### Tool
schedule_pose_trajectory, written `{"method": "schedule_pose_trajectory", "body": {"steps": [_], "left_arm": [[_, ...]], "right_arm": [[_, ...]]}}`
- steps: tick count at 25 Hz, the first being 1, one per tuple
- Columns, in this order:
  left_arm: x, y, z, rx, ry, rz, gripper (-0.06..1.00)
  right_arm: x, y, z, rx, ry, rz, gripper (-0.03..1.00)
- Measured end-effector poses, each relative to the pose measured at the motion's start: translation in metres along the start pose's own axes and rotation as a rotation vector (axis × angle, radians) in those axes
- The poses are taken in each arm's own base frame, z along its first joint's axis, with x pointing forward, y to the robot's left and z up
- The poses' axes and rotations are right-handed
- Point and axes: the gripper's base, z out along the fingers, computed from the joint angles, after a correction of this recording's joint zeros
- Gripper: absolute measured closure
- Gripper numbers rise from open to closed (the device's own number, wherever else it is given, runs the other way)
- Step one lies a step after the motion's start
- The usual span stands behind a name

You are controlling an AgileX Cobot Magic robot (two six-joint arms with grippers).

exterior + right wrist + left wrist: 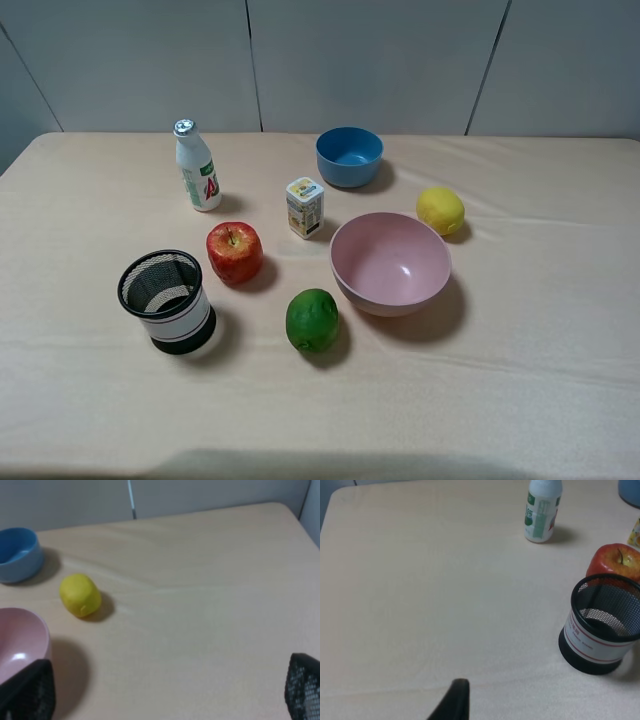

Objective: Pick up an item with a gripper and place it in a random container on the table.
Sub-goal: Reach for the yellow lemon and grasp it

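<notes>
Table [540, 400]: cloth-covered, carries all items. Pink bowl [385, 295]: upright, empty. Right gripper [165, 687]: jaws spread wide, holding nothing, facing the lemon [440, 210], which lies just beside the bowl. Left gripper [452, 705]: one finger visible; opening cannot be determined.

Yellow dimpled lemon [440, 211] sits on beige worktop [520, 360], apart from upright pink bowl [392, 265], at its 1 o'clock.
</notes>
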Motion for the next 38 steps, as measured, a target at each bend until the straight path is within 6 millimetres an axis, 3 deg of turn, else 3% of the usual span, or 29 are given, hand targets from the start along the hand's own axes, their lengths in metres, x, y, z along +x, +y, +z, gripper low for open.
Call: {"method": "schedule_pose_trajectory", "body": {"steps": [13, 19, 31, 38], "left_arm": [[0.000, 0.000, 0.000, 0.000, 0.000, 0.000, -0.04], [0.000, 0.000, 0.000, 0.000, 0.000, 0.000, -0.04], [0.000, 0.000, 0.000, 0.000, 0.000, 0.000, -0.04], [0.000, 0.000, 0.000, 0.000, 0.000, 0.000, -0.04]], "right_arm": [[-0.070, 0.007, 0.048, -0.024, 0.227, -0.001, 0.27], [-0.099, 0.008, 0.081, -0.025, 0.359, -0.061, 0.27], [-0.126, 0.006, 0.159, -0.023, 0.637, -0.060, 0.27], [-0.131, 0.006, 0.197, -0.036, 0.742, -0.039, 0.27]]}}
